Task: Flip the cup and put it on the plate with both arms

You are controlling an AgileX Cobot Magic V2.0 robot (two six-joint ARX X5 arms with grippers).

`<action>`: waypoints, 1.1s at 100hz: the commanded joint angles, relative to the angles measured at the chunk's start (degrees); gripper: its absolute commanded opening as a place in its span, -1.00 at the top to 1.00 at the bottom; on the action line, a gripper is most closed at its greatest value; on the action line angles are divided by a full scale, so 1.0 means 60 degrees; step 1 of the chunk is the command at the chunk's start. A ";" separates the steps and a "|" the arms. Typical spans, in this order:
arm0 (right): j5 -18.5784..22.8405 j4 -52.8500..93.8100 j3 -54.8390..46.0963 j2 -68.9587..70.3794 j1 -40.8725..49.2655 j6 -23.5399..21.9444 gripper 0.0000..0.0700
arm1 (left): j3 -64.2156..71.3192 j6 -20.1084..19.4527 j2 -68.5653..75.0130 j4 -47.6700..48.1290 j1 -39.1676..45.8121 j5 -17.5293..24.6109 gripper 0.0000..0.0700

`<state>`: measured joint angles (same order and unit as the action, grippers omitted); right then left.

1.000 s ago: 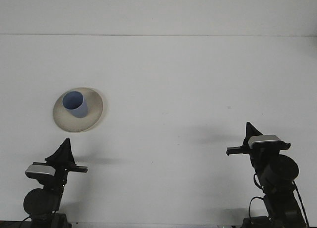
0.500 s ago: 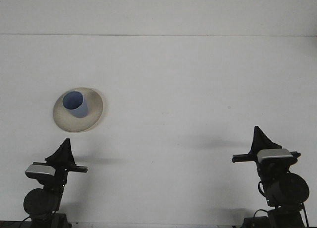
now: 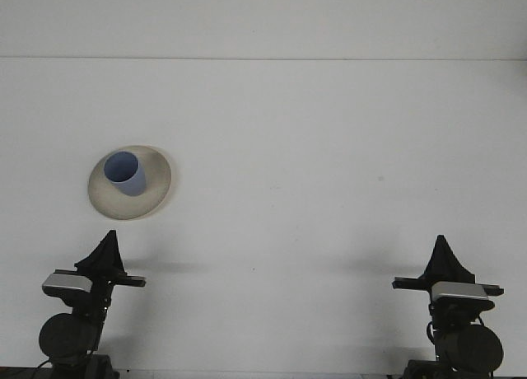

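The right gripper has pulled back and to the right since the earlier frames, dropping low toward the near edge of the bench; the left gripper has not shifted. The cup stands mouth up on the plate, ahead of the left gripper and slightly to its right, and far off to the left of the right gripper.

Judging by this layout, the placing looks finished and the step in hand is retreat to rest. To do it well, each arm should settle straight back and low, with no sweep toward the plate, so nothing nudges the cup. The left arm sits nearer the plate, so it needs the most care to stay clear of the rim.

Both grippers hold nothing and touch nothing; each hangs above bare bench, well apart from the cup. From this angle each shows only as 1 dark wedge, so I cannot tell whether either gripper is parted or closed.
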<state>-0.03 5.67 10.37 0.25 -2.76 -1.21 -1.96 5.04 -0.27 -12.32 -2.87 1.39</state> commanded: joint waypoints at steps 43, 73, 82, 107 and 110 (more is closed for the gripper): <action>0.0007 -0.1555 -0.1610 -0.0033 -0.0011 0.0109 1.00 | 0.0182 -0.0040 0.0004 -0.0106 0.0000 -0.0051 0.97; 0.0007 -0.1676 -0.1610 -0.0033 -0.0015 0.0106 1.00 | 0.0182 -0.0040 0.0007 -0.0102 0.0000 -0.0047 0.97; 0.0007 -0.1676 -0.1610 -0.0033 -0.0015 0.0106 1.00 | 0.0182 -0.0040 0.0007 -0.0106 0.0004 -0.0047 0.97; 0.0007 -0.1676 -0.1610 -0.0033 -0.0015 0.0109 1.00 | 0.0182 -0.0040 0.0007 -0.0106 0.0000 -0.0047 0.97; 0.0007 -0.1676 -0.1610 -0.0033 -0.0015 0.0106 1.00 | 0.0182 -0.0040 0.0007 -0.0106 0.0000 -0.0047 0.97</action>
<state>-0.01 -3.73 0.84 0.19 -2.74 -1.21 -1.96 5.04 -0.27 -12.38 -2.87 1.39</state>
